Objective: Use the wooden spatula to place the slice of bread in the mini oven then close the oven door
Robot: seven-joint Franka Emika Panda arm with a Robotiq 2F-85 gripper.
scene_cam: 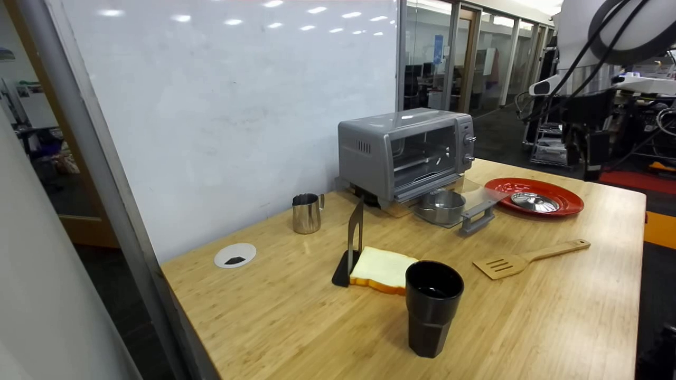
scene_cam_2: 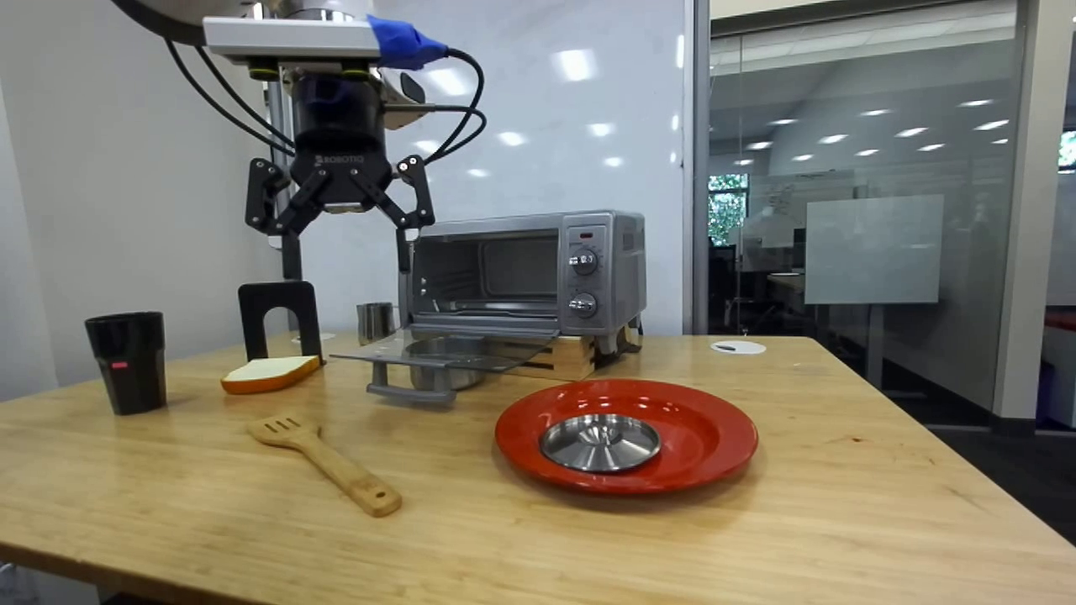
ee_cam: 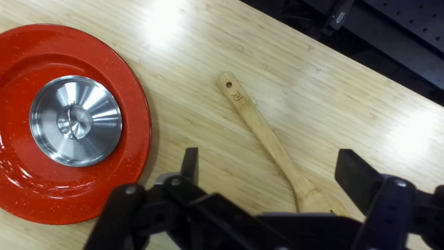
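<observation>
One slotted wooden spatula (scene_cam_2: 330, 461) lies flat on the tabletop (scene_cam_2: 168, 504), apart from the bread slice (scene_cam: 383, 266); my gripper (scene_cam_2: 348, 270) hangs above, jaws spread, holding nothing. Risk: an off-centre pinch on the handle (ee_cam: 269, 137), letting it swivel.

Wrist view: my jaws stand wide apart; I note bare desk (ee_cam: 194, 114) along both sides of the handle of the wooden spatula (ee_cam: 271, 144), with the red plate (ee_cam: 138, 118) bounding that room on the left. In an exterior view, the upright black bookend (scene_cam_2: 277, 296) bars me from the far side of the slice of bread (scene_cam_2: 269, 374); a black cup (scene_cam_2: 133, 361) stands left, gap between; near side free up to the spatula. Way into the mini oven (scene_cam_2: 576, 277) lies above the lowered oven door (scene_cam_2: 504, 351), jutting over a pot (scene_cam_2: 467, 378).
</observation>
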